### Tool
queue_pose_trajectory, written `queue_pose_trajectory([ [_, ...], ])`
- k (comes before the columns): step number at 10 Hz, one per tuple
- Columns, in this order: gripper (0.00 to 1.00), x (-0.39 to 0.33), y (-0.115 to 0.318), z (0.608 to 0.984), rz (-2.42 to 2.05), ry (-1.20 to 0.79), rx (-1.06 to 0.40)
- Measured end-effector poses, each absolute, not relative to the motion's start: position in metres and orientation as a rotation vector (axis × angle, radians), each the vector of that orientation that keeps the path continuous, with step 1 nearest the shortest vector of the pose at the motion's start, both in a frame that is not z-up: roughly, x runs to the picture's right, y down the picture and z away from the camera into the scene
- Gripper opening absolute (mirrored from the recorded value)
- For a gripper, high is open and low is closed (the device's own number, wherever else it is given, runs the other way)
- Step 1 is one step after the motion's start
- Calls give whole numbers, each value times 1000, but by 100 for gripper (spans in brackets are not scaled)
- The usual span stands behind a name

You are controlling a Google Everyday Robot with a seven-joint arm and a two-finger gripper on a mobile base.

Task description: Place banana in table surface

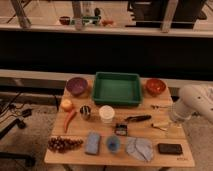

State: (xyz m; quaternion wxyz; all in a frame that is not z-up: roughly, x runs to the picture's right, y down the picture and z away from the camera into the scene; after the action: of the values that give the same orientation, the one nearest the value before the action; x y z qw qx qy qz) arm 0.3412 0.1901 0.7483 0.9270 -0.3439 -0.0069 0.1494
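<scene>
The banana (161,125), slim and pale cream-yellow, lies on the light tan table surface (80,131) near its right edge, above the black phone (170,148). My white arm (194,101) comes in from the right. Its gripper (173,120) is just right of the banana. I cannot tell whether it touches the fruit.
A green tray (117,88) stands at the back middle between a purple bowl (77,85) and an orange bowl (155,86). A round fruit (66,104), a chili (70,119), grapes (64,144), cups (106,113), a sponge (92,142), a cloth (139,149) and a black-handled utensil (137,119) lie around.
</scene>
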Motion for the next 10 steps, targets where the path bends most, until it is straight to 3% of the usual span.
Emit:
queue_pose_trajectory([
  [10, 80, 388, 221, 795, 334, 16, -676],
])
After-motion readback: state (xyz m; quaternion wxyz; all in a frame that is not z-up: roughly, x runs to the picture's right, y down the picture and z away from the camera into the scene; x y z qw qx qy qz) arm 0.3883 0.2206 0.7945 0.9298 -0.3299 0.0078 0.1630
